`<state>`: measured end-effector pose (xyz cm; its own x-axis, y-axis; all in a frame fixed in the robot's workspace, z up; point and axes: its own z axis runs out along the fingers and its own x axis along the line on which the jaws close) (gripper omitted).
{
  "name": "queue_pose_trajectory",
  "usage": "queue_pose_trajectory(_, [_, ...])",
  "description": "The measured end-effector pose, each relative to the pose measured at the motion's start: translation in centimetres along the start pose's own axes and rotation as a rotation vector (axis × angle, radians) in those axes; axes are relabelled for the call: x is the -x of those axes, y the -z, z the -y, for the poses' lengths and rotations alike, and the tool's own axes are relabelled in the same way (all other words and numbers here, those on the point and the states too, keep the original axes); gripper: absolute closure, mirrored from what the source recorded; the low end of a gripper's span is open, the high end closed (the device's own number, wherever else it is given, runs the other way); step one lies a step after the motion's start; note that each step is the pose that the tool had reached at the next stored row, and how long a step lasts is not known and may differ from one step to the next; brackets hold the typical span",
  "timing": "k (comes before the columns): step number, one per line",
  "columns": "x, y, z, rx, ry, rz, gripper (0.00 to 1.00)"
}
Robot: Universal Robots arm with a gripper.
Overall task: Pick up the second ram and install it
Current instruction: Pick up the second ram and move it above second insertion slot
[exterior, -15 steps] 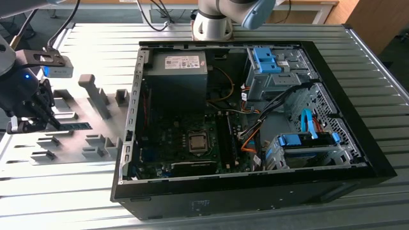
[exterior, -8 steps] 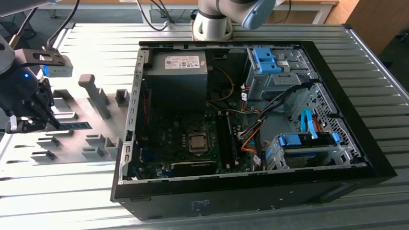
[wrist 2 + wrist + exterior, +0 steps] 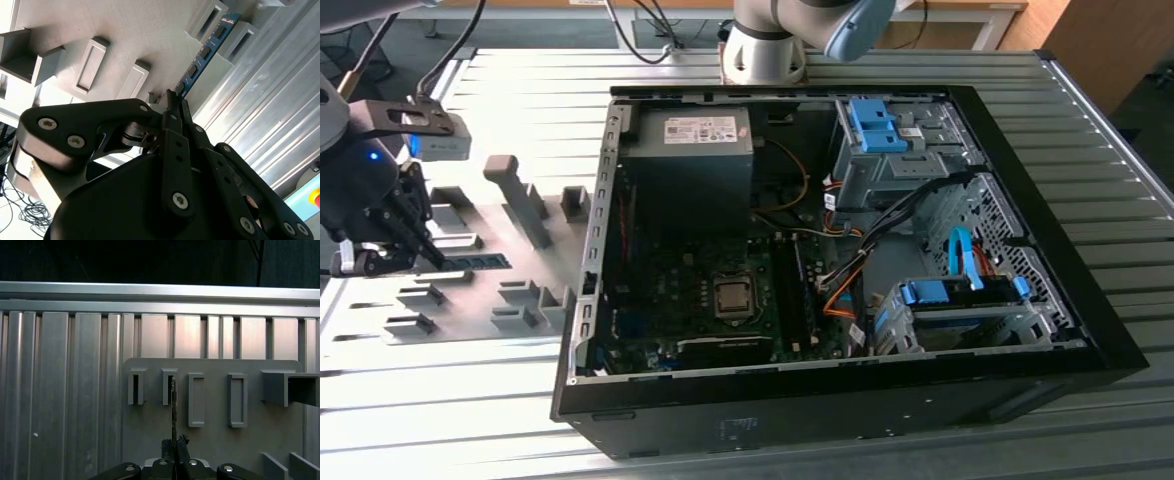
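the gripper (image 3: 403,255), at the exterior view's left, is clamped on one end of the ram (image 3: 202,55), a thin blue-green stick on edge. its far end is free in the air above the grey holder (image 3: 467,285), beside an open computer case (image 3: 1067,330).

Open black computer case (image 3: 854,420) on ribbed metal table (image 3: 520,80), grey holder blocks (image 3: 516,192) alongside, blue drive brackets (image 3: 874,125) inside

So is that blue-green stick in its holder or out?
Out: the stick has its far end free above the holder blocks; tool grips the near end.
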<state>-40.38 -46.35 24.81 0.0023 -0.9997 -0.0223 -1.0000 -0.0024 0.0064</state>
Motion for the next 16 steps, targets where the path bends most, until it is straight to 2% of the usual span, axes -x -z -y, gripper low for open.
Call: queue_pose_trajectory(16, [0.02, 0.93, -0.01, 0.0000, 0.000, 0.0000, 0.86])
